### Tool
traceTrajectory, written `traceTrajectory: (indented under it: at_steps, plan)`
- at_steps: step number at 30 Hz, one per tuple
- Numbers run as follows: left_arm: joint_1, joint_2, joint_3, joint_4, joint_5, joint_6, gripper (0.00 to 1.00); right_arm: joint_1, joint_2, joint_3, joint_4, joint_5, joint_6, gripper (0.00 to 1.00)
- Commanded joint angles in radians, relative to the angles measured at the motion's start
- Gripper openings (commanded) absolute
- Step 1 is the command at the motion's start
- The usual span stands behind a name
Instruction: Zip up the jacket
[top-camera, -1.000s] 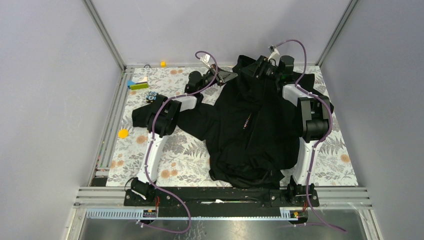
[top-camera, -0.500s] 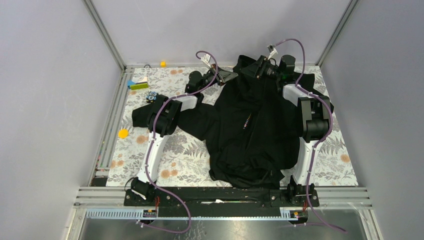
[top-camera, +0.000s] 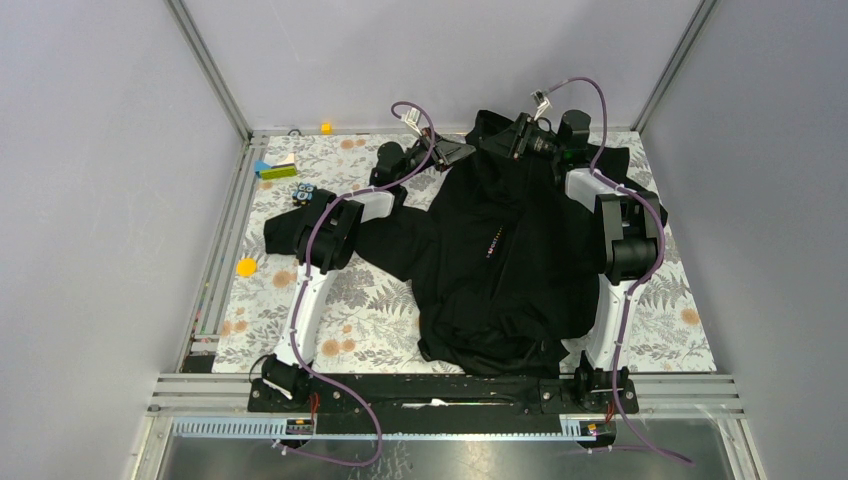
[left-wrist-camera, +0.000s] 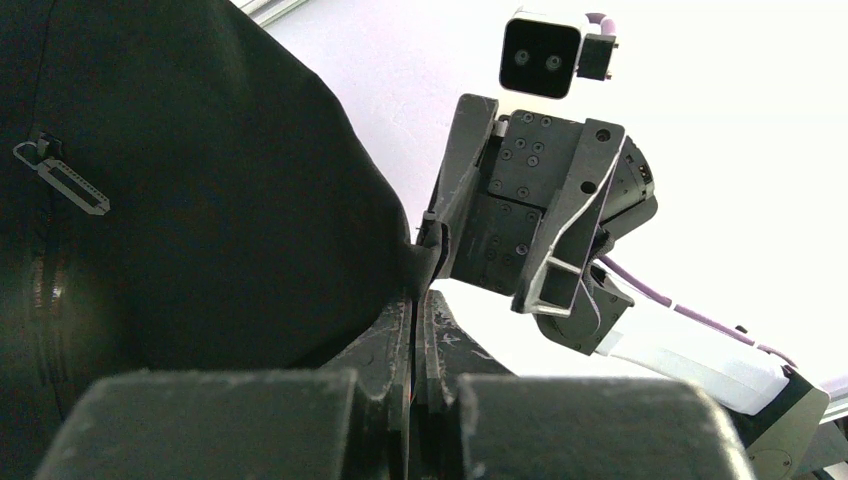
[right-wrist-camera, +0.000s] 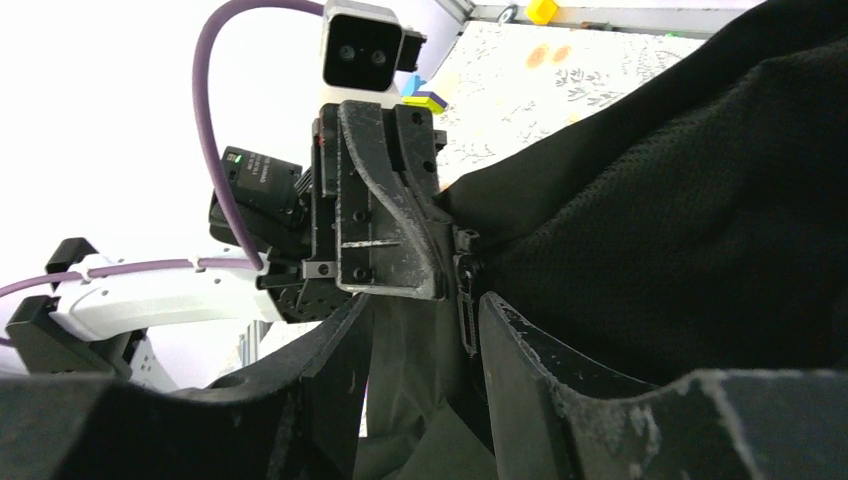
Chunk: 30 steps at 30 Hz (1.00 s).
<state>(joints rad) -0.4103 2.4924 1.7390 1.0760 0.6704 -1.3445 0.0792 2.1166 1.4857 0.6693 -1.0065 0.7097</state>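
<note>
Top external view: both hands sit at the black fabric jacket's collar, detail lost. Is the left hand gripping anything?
Observer: Yes. The left hand is shut on a fold of the black fabric jacket.
Operator: Right hand?
Observer: The right hand has its fingers apart, a small dark zipper pull hanging between them.
Operator: Other zippers?
Observer: A flat slotted zipper pull lies on the fabric, away from both hands.

Left arm (top-camera: 303, 310) and right arm (top-camera: 607, 325): white links, black joints, purple cables (right-wrist-camera: 198, 90) tied alongside; left pincer (left-wrist-camera: 415, 305) and right pincer (right-wrist-camera: 427, 305) matte black, scuffed grey, screw-studded; one white twin-lens camera (left-wrist-camera: 540, 55) per wrist.
</note>
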Motion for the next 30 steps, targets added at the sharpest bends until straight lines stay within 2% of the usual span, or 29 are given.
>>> traceTrajectory:
  at_steps: [1,6,10,15,19,21,26,30]
  plan:
    - [0.004,0.011,0.044,0.082,0.020,-0.005,0.00,0.022,0.002,0.044,0.118,-0.065,0.063,0.49]
    - [0.004,0.013,0.045,0.077,0.020,-0.004,0.00,0.055,0.006,0.066,0.189,-0.104,0.124,0.48]
    - [0.004,0.015,0.050,0.077,0.022,-0.007,0.00,0.081,-0.006,0.077,0.228,-0.088,0.157,0.50]
    - [0.005,0.013,0.050,0.094,0.029,-0.021,0.00,0.063,-0.060,0.080,0.002,0.017,0.024,0.48]
    - [0.008,0.013,0.051,0.101,0.035,-0.025,0.00,0.027,-0.155,0.019,-0.109,0.125,-0.078,0.54]
    - [0.008,0.016,0.052,0.114,0.039,-0.032,0.00,0.001,-0.167,-0.007,-0.109,0.140,-0.085,0.57]
    - [0.008,0.031,0.071,0.153,0.052,-0.057,0.00,-0.033,-0.116,-0.009,-0.099,0.115,-0.086,0.56]
    - [0.006,0.043,0.086,0.162,0.063,-0.067,0.00,-0.033,-0.059,-0.017,0.060,0.085,0.038,0.54]
